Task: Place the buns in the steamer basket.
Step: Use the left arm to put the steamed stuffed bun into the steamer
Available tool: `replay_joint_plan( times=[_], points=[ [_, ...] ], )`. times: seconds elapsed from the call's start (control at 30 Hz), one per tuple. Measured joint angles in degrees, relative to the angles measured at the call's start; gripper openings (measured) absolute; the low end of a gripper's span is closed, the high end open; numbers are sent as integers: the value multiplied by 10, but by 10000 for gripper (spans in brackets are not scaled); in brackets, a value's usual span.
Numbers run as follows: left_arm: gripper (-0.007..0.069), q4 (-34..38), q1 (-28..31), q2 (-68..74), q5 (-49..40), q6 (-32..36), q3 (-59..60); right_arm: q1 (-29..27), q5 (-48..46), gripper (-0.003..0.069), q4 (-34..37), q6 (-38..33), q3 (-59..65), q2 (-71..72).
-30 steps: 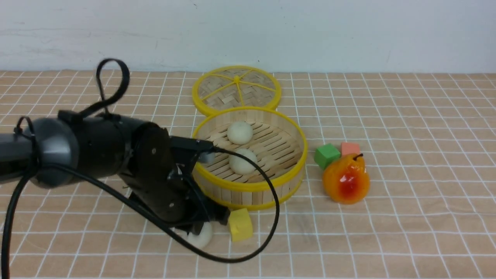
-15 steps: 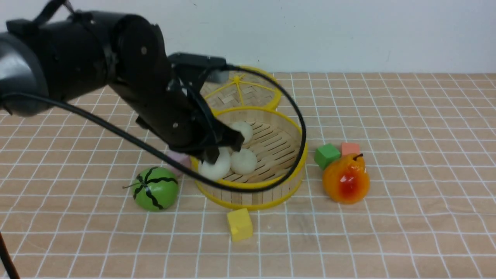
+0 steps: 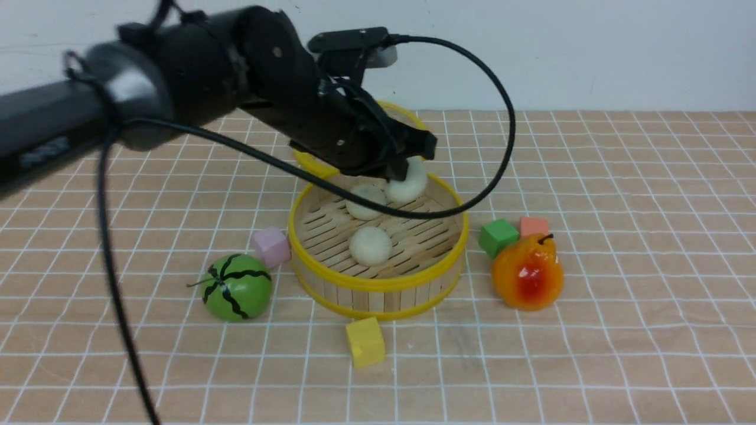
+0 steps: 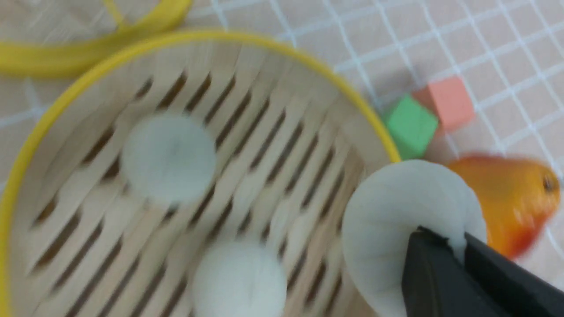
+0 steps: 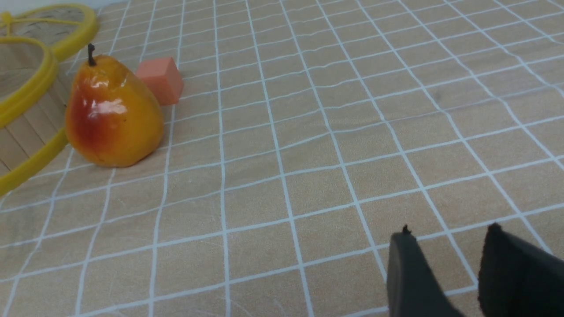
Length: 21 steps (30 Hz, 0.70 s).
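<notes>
The tan white-gridded tablecloth (image 3: 620,177) lies open across its right half, where the right gripper (image 5: 447,233) hangs with jaws parted on nothing. The large round bamboo steamer basket with yellow rims (image 3: 378,284) is hemmed by the flat woven lid (image 5: 48,26) behind, the glossy orange pear (image 3: 527,273) and the green cube (image 3: 498,236) and salmon cube (image 3: 533,225) on its right, the striped green melon ball (image 3: 236,287) and pink cube (image 3: 271,247) on its left, and the yellow cube (image 3: 365,342) in front. The smooth off-white nearer bun (image 3: 370,245) and farther bun (image 3: 360,203) rest on its slatted floor, leaving the right side bare, while the left gripper (image 3: 401,170) pinches the third bun (image 3: 411,184) in closed jaws above the far right rim.
</notes>
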<state>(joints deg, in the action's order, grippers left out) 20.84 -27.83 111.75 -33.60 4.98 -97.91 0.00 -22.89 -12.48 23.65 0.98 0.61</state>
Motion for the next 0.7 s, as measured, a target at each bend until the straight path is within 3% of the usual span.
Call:
replay_joint_plan(
  times=[0.13,0.53,0.7],
  points=[
    [-6,14,0,69,41,18,-43,0,0,241,0,0,0,0],
    [30,13,0,150,43,20,-61,0,0,241,0,0,0,0],
    [149,13,0,150,27,12,-63,0,0,241,0,0,0,0]
  ],
)
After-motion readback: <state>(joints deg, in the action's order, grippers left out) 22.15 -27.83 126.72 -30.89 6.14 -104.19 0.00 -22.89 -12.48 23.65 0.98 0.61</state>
